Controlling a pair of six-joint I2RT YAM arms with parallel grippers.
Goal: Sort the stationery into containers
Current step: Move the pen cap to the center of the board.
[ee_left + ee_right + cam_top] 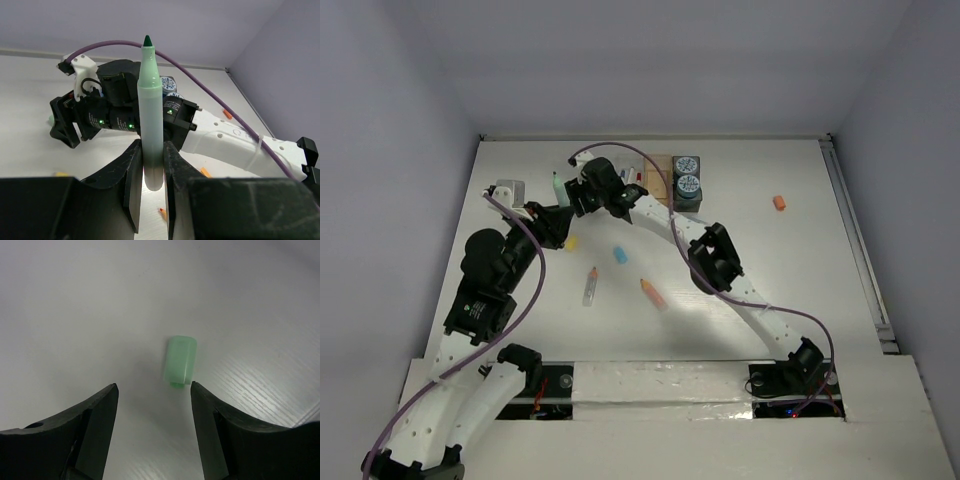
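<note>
My left gripper (152, 146) is shut on an uncapped green marker (151, 100), held upright with its dark tip up; in the top view this marker (557, 187) sits at the back left. Just beyond it, my right gripper (154, 390) stands open above the table, nothing between its fingers. The marker's green cap (180, 360) lies loose on the table just past the right fingertip. The containers (660, 181) stand in a row at the back centre; the dark grey one (687, 183) holds two blue-white rolls.
Loose on the table are a yellow cap (570, 241), a blue one (619, 254), a white pen with an orange cap (590, 286), an orange-pink marker (652, 293) and a small orange bit (779, 202) at the right. The right arm (715, 260) crosses the middle.
</note>
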